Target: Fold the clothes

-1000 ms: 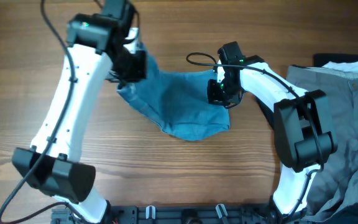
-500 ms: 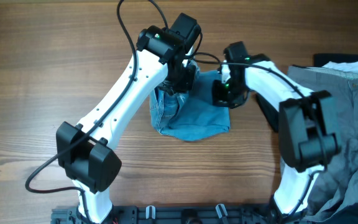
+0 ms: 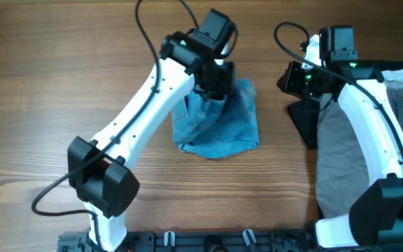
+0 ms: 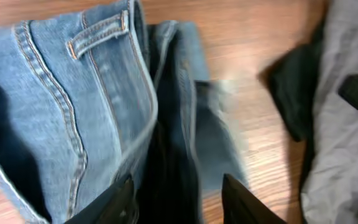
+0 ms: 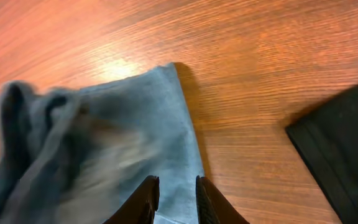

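The light blue jeans (image 3: 219,133) lie as a folded bundle on the wooden table, just left of centre. My left gripper (image 3: 221,84) hovers over the bundle's upper edge. In the left wrist view its jaws (image 4: 182,202) are wide apart over a dark fold of the jeans (image 4: 73,93), whose belt loop and seams show, and a flap of denim is blurred. My right gripper (image 3: 285,78) is to the right of the jeans and off them. Its jaws (image 5: 176,199) are a little apart with nothing between them, and the jeans (image 5: 135,124) lie beyond.
Grey trousers (image 3: 397,105) are piled along the right side of the table and also show in the left wrist view (image 4: 347,124). A black garment (image 3: 303,119) lies between them and the jeans, and shows in both wrist views (image 4: 291,87) (image 5: 347,143).
My left gripper swept right, carrying the jeans' left part over into a narrower bundle, and its jaws now stand open. My right gripper has pulled off the jeans to the right.
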You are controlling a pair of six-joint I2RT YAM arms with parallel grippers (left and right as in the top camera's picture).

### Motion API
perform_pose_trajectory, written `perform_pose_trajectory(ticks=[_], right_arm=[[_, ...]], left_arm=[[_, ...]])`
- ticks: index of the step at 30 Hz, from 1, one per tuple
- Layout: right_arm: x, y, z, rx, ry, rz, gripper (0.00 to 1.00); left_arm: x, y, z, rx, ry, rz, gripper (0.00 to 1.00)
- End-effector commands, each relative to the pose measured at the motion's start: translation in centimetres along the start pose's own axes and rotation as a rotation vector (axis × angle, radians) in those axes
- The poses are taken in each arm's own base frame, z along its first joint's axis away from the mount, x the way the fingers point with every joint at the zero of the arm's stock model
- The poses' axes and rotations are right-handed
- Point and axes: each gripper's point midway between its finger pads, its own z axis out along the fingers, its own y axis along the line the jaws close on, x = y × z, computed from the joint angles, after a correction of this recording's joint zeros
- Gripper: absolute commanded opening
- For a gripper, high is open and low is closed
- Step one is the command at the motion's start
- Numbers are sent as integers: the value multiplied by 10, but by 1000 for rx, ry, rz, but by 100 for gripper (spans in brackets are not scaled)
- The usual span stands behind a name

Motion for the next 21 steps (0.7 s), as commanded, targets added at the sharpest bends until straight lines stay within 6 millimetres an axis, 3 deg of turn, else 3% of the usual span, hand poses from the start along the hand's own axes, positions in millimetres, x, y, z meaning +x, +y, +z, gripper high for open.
perform_pose_trajectory(ticks=[1,3,5,9,12,16,19,21], right_arm=[[1,-4,1,17,7,-12,24],[2,-5,1,18,12,-12,24],[4,-5,1,18,19,-66,29],[9,9,1,-58,39,-175,40],[14,28,-1,-172,56,-234,52],[32,77,-3,-379,72,-447,69],[46,106,9,-399,75,-555,74],[45,105,26,-270,64,-524,75]], left_arm=[[16,-29,28,30,60,32,51],[30,-35,46,8,111,68,53],[35,-24,44,-53,123,86,53],[18,2,6,-88,76,30,54],[0,32,-40,-91,11,-52,54],[-17,86,-88,-111,-77,-185,58],[-16,116,-97,-133,-62,-265,60],[-10,128,-97,-145,-33,-296,59]])
